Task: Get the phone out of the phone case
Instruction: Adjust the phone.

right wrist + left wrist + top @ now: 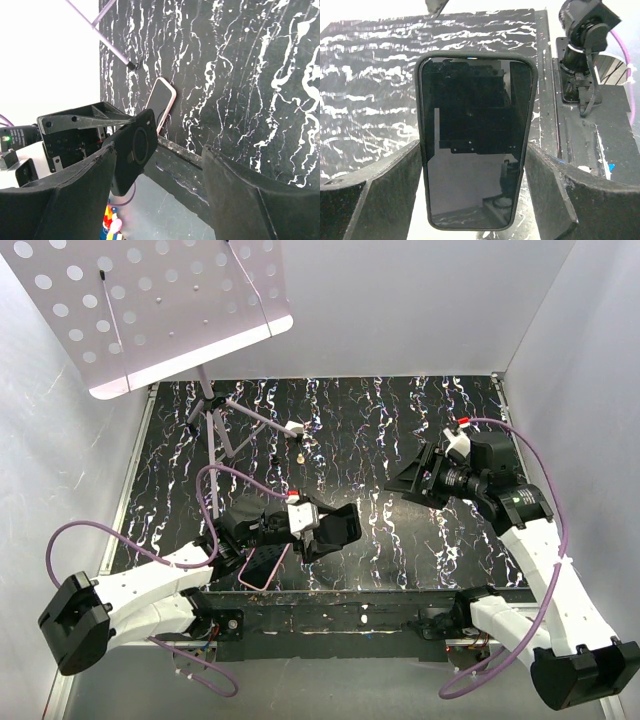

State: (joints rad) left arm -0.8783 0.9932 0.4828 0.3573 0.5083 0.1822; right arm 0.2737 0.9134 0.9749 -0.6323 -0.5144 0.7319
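Note:
A phone in a black case (475, 145) is held upright between my left gripper's fingers (380, 190), its dark screen facing the wrist camera. My left gripper (335, 528) is shut on the case's long sides, above the table's near edge. The right wrist view shows the case's back (134, 147) with a round ring on it. My right gripper (408, 480) is open and empty, to the right of the cased phone and apart from it, its fingers (235, 190) pointing towards it.
A second phone with a pink rim (264, 566) lies flat near the table's front edge below my left gripper; it also shows in the right wrist view (161, 102). A music stand (160, 300) on a tripod (215, 425) stands at the back left. White walls enclose the table.

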